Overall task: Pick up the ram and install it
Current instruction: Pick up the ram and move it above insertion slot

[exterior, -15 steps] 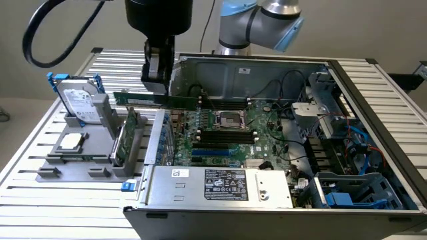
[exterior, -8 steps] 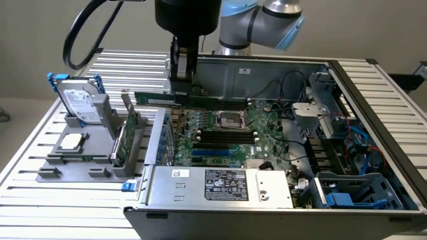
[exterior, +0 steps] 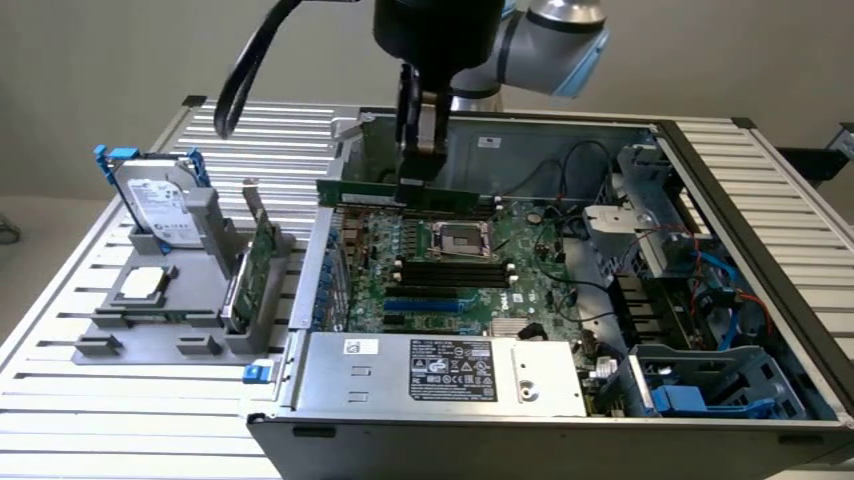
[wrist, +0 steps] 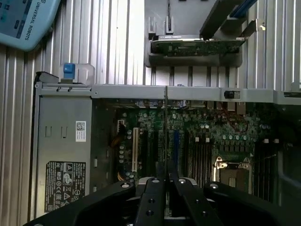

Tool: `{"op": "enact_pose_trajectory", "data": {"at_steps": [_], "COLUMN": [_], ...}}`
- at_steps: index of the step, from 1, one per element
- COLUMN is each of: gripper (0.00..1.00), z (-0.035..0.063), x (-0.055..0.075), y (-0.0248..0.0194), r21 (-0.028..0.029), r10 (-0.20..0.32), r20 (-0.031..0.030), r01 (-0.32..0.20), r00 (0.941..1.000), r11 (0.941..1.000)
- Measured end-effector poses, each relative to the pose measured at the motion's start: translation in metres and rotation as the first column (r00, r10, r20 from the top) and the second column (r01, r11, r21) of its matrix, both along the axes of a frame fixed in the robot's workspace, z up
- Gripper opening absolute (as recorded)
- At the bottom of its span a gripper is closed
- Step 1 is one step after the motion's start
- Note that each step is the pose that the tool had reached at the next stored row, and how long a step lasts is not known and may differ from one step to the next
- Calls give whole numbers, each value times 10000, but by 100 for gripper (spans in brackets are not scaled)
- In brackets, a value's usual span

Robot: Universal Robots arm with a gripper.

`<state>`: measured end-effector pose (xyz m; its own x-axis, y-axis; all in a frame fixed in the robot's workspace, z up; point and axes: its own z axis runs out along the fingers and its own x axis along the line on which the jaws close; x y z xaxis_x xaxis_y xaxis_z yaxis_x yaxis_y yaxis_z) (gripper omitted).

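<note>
Grey metal case (exterior: 561, 445): open; motherboard (exterior: 441, 290) inside, power supply (exterior: 441, 375) at the near end.
Plastic holder (exterior: 147, 340), exterior view's left: hard drive (exterior: 158, 205), expansion card (exterior: 254, 270), processor chip (exterior: 144, 285).
Held ram (exterior: 360, 192) (wrist: 165, 117): long thin green stick, level, over the motherboard's far edge, seemingly not seated.
Arm's gripper (exterior: 422, 170) (wrist: 165, 181): clamped on the ram's middle.

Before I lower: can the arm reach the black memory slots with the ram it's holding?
Probably yes. The jaws grip the ram over the open case, the memory slots lie bare below, and the cables sit to the exterior view's right.
</note>
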<state>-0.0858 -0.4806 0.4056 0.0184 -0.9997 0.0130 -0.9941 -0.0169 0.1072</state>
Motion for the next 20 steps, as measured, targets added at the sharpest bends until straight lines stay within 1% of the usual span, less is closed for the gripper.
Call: {"op": "enact_pose_trajectory", "data": {"at_steps": [2,12,16,20], "gripper": [13,13,13,13], "z": [-19,-151,-194,-229], "x": [73,409,530,642], "y": [53,352,452,530], "r21": [0,-2,-2,-2], "r10": [1,0,1,0], "r20": [0,0,1,5], "r01": [-1,0,-1,0], "r00": [10000,10000,10000,10000], "r11": [10000,10000,10000,10000]}}
